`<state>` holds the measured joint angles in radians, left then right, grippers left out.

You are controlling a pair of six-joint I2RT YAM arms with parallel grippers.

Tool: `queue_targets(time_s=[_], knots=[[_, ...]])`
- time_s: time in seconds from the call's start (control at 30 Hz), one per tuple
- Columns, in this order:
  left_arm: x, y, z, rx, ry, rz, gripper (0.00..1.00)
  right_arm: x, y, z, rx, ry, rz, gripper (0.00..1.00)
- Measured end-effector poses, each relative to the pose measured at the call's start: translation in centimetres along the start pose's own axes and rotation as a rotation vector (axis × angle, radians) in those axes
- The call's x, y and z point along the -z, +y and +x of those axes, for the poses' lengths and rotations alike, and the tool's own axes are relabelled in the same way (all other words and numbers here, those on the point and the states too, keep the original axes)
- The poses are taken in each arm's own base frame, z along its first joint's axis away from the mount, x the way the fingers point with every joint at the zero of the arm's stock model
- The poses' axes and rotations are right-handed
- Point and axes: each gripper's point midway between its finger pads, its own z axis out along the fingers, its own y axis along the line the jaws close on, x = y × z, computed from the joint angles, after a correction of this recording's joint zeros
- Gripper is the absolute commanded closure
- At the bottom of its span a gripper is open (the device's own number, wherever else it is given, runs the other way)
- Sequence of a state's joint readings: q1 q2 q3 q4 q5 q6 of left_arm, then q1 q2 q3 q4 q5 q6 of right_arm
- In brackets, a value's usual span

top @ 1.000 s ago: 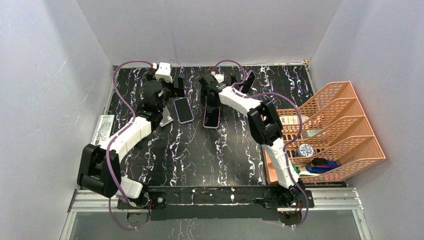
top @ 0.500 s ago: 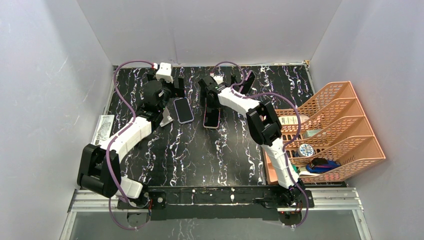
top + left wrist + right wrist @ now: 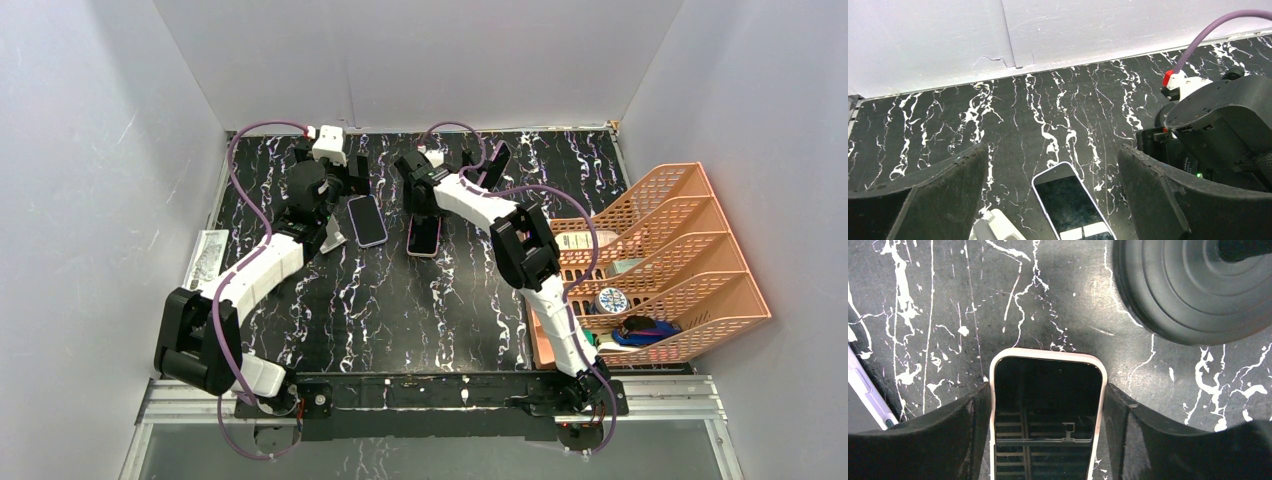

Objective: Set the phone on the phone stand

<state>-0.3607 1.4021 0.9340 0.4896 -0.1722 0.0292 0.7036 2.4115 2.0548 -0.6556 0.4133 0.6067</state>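
Observation:
A phone in a pale pink case [image 3: 1047, 410] lies screen up between my right gripper's [image 3: 1047, 387] fingers, which press on both of its long edges. In the top view this phone [image 3: 424, 237] is at the rear middle of the black marble table, under the right gripper [image 3: 420, 205]. A black phone stand [image 3: 496, 160] stands behind it; its round base [image 3: 1193, 285] shows in the right wrist view. A second phone in a lavender case [image 3: 1073, 205] lies by a white stand [image 3: 993, 227]. My left gripper [image 3: 1053, 150] hovers wide open and empty above that second phone.
An orange tiered file rack [image 3: 650, 260] with small items stands at the right. A printed sheet [image 3: 207, 257] lies at the table's left edge. White walls close in the back and sides. The lavender phone [image 3: 367, 220] is a short way left of the right gripper.
The right arm has closed its fingers on the phone. The left arm has not visibly moved.

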Motion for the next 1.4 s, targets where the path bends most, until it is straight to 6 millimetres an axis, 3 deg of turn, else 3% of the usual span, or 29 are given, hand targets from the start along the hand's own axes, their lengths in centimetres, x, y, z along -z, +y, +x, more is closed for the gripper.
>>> queue_targets(time_s=[0.2,0.3,0.43,0.5,0.6,0.67,0.77,0.93,1.07,1.4], knots=[[-0.2,-1.0,-0.2,0.101,-0.013,0.031,0.02,0.0,-0.1,0.0,0.002,-0.019,-0.011,0.41],[-0.6,-2.8,0.3,0.181,-0.001,0.097,0.02,0.3,-0.4,0.3,-0.003,-0.046,-0.033,0.41],[0.0,-6.7,2.5,0.252,0.06,0.221,0.02,1.8,-1.6,1.8,0.003,-0.055,-0.062,0.42],[1.6,-8.8,4.9,0.277,0.101,0.288,0.03,2.7,-2.5,2.7,0.012,-0.054,-0.062,0.42],[4.8,-11.6,10.3,0.275,0.214,0.363,0.04,4.2,-3.4,3.2,0.019,-0.071,-0.07,0.42],[7.1,-13.5,13.5,0.26,0.285,0.413,0.04,5.4,-3.6,2.8,0.017,-0.098,-0.085,0.42],[9.8,-15.6,16.2,0.251,0.34,0.483,0.04,7.1,-3.6,1.7,0.005,-0.147,-0.112,0.42],[10.6,-17.4,16.0,0.256,0.307,0.526,0.04,9.2,-3.8,0.6,-0.022,-0.21,-0.155,0.42],[10.5,-18.0,16.3,0.241,0.283,0.511,0.04,9.7,-3.8,0.6,-0.025,-0.224,-0.167,0.42],[9.0,-16.6,21.7,0.139,0.347,0.402,0.05,9.6,-3.3,0.9,-0.012,-0.229,-0.188,0.41]])
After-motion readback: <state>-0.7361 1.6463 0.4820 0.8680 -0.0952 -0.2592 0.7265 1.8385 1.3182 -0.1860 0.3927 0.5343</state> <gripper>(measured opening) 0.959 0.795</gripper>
